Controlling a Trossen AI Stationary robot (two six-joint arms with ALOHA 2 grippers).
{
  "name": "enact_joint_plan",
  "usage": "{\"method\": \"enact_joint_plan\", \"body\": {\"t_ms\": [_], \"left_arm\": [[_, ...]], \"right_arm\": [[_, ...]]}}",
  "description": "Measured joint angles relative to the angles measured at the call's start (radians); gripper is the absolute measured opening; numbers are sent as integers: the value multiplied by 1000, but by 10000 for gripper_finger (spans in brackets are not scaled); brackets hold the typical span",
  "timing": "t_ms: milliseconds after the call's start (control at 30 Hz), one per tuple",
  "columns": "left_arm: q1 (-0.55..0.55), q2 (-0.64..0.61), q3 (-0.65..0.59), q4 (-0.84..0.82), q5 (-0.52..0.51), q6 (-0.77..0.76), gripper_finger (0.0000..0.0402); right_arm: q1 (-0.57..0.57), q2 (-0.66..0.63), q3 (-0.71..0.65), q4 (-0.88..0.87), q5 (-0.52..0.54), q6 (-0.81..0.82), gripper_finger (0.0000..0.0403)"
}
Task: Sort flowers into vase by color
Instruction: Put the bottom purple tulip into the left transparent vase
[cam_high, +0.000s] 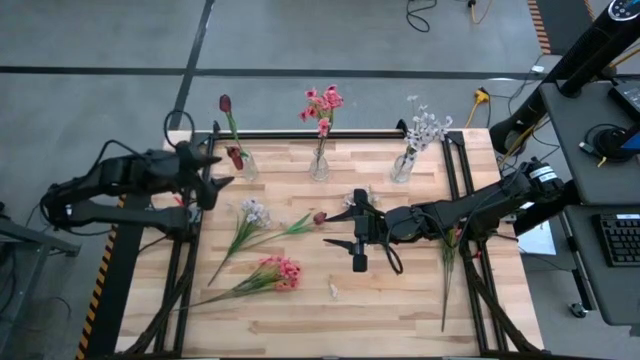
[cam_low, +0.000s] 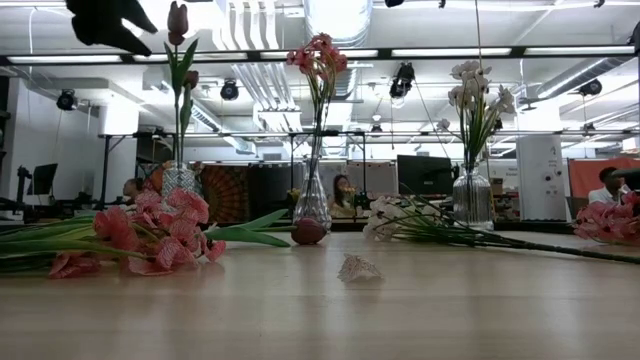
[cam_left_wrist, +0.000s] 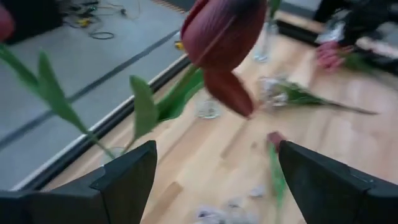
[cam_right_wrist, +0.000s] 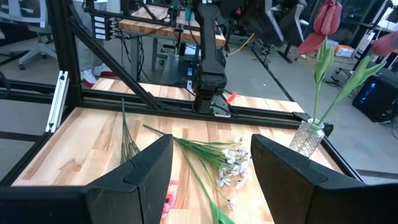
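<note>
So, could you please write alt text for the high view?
Three glass vases stand along the table's far edge, holding red tulips, pink blooms and white sprays. Loose flowers lie between the open left gripper and right gripper.

The table (cam_high: 400, 300) is pale, light-brown wood with a streaked grain; the arms and their frame are black; the three vases (cam_high: 319, 165) are clear glass, one (cam_low: 472, 198) ribbed; the tulips (cam_high: 225, 104) are dark red on green stems; the pink flowers (cam_high: 281, 271) have green stalks; the small blossoms (cam_high: 254, 211) are white-lavender; the floor (cam_high: 100, 40) is grey with dark lines.
</note>
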Motion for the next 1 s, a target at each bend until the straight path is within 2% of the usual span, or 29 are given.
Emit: {"method": "enact_joint_plan", "body": {"t_ms": [167, 433, 533, 700, 767, 900, 1000], "left_arm": [[-23, 14, -24, -6, -97, -29, 317], [-47, 14, -46, -108, -111, -221, 317], [-67, 11, -111, -65, -117, -151, 317], [-95, 11, -256, 125, -121, 12, 317], [-100, 7, -297, 193, -166, 61, 317], [-103, -8, -341, 258, -332, 113, 313], [-103, -21, -360, 329, -349, 182, 308]], "right_arm": [[0, 0, 0, 0, 0, 3, 210], [0, 0, 0, -62, 0, 71, 210], [0, 0, 0, -72, 0, 89, 210], [0, 0, 0, -71, 0, 90, 210], [0, 0, 0, -72, 0, 90, 210], [0, 0, 0, -75, 0, 89, 210], [0, 0, 0, -75, 1, 78, 210]]}}
